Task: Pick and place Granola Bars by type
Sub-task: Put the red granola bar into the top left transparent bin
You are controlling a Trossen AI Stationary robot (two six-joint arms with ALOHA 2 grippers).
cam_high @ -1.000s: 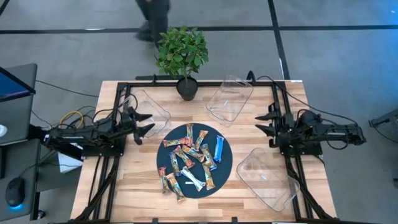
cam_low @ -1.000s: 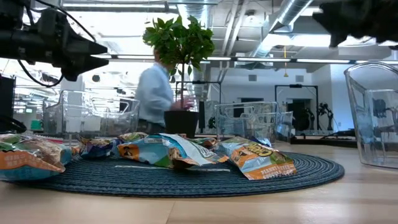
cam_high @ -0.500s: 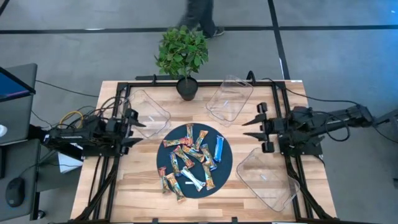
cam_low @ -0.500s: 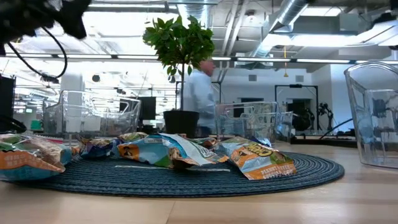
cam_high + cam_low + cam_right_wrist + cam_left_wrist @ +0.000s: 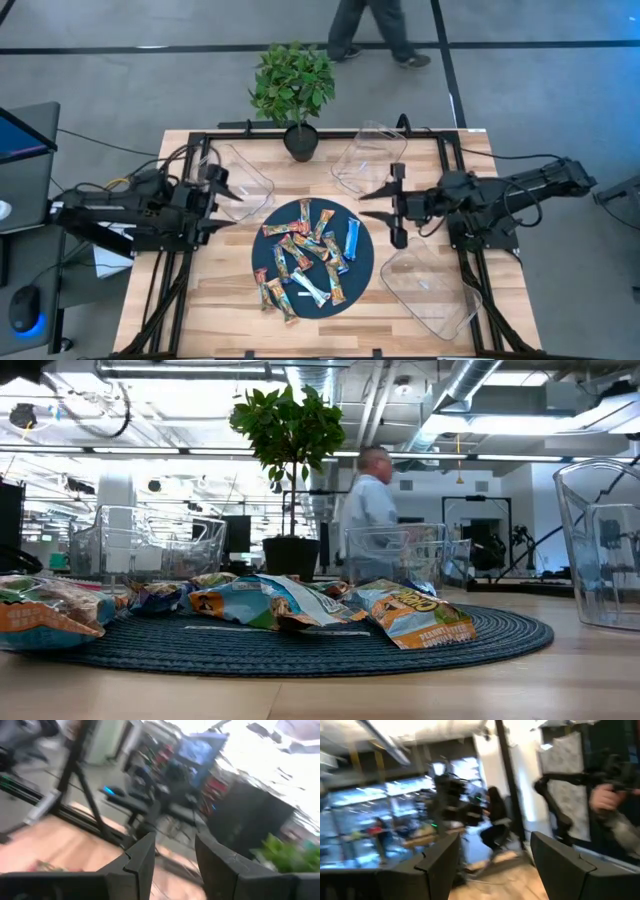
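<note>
Several granola bars (image 5: 305, 255), blue, orange-brown and gold-green, lie in a loose heap on a round dark mat (image 5: 356, 262) at the table's middle. The low view shows them close up (image 5: 270, 603). My left gripper (image 5: 226, 200) hangs open above the table's left side, beside a clear tray, its fingers (image 5: 440, 865) with nothing between them. My right gripper (image 5: 386, 213) stands open in the air just right of the mat, pointing at it, with a gap between its fingers (image 5: 142, 855). Neither gripper shows in the low view.
Three clear plastic trays rest on the table: far left (image 5: 243, 178), far middle (image 5: 368, 160), near right (image 5: 428, 288). A potted plant (image 5: 293, 88) stands at the far edge. A person (image 5: 375, 28) walks on the floor beyond the table.
Both grippers have risen from low at the table's sides. The left one has gone up out of the low view. My right gripper has also gone toward the table's left, up to the mat's edge, and rolled. The person has walked rightward behind the table.
</note>
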